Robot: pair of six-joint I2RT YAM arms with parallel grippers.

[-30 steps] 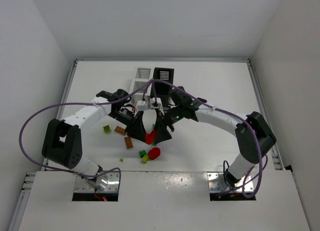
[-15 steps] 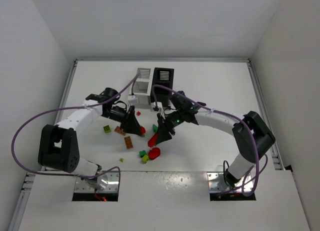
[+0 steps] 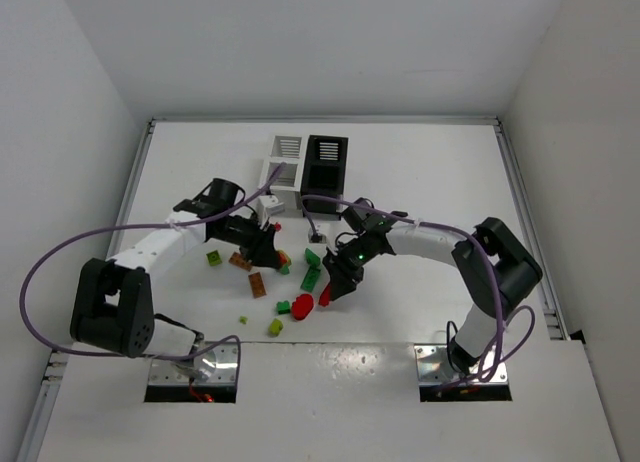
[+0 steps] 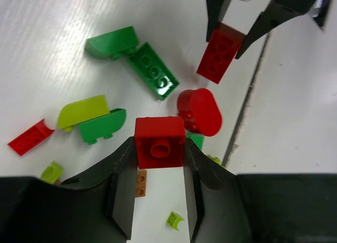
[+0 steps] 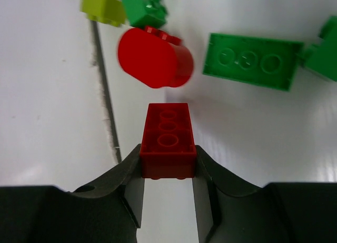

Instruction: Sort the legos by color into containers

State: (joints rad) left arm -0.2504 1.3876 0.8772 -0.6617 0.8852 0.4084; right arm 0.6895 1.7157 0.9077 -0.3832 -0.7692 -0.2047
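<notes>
My left gripper (image 4: 159,166) pinches a small square red plastic brick (image 4: 159,140), and my right gripper (image 5: 168,172) clamps a long red plastic brick (image 5: 168,130). Both are over the scattered plastic legos (image 5: 253,61). I'd lift straight up, clear of them, then carry both level to one bin of the slatted plastic containers (image 3: 324,154).

No writing, label, brand, number or sign can be read in any view; the studs of the square red brick (image 4: 159,142) and the long red brick (image 5: 168,140) show no legible lettering.
</notes>
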